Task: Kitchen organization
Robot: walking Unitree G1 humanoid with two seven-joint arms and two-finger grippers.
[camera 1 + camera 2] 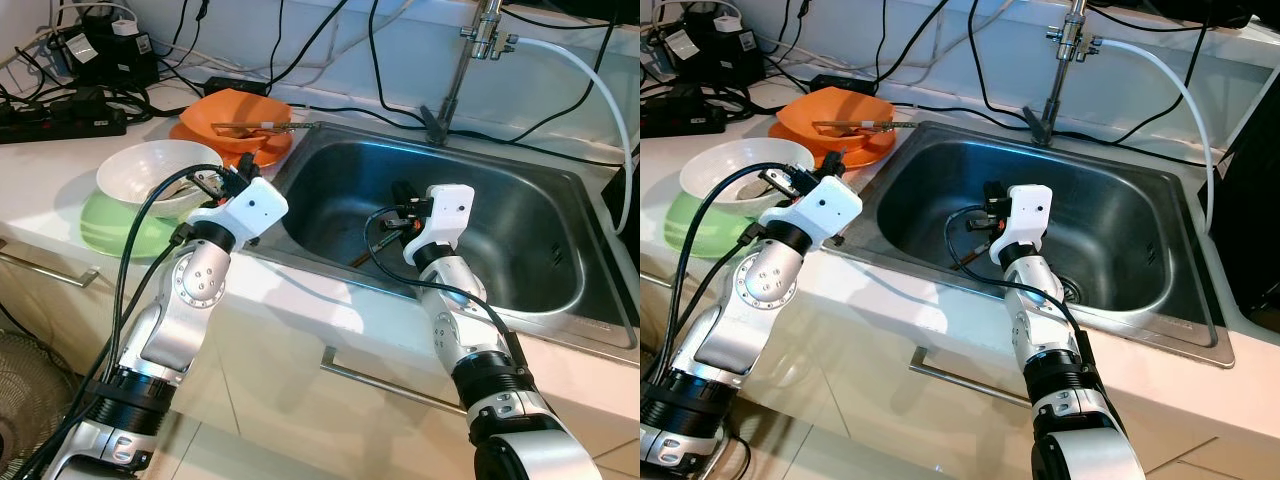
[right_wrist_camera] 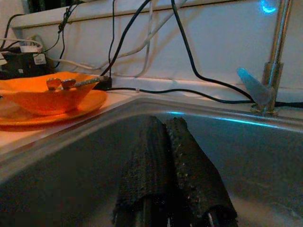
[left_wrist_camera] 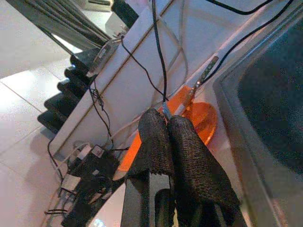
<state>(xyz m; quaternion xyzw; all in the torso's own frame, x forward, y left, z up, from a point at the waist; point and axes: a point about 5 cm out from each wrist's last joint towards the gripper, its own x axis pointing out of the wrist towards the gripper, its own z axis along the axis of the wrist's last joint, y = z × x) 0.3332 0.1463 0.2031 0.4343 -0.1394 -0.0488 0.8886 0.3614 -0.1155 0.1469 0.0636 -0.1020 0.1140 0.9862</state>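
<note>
Currently, left to right:
White bowl (image 1: pixel 150 172): stacked on green plate (image 1: pixel 115 232), far left on the counter, likely awaiting sorting.
Left gripper (image 1: pixel 222 186): fingers pressed together, empty, beside the white bowl.
Orange dishes (image 1: pixel 232 125): far, by the sink's left rim, utensil across them.
Right gripper (image 2: pixel 168 142): closed, empty, inside sink (image 1: pixel 520 215).

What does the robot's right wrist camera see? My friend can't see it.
The right gripper, its two black fingers pressed shut, points into a steel sink. An orange bowl sits on an orange plate beside the sink, with a tap and black cables along the wall behind.
</note>
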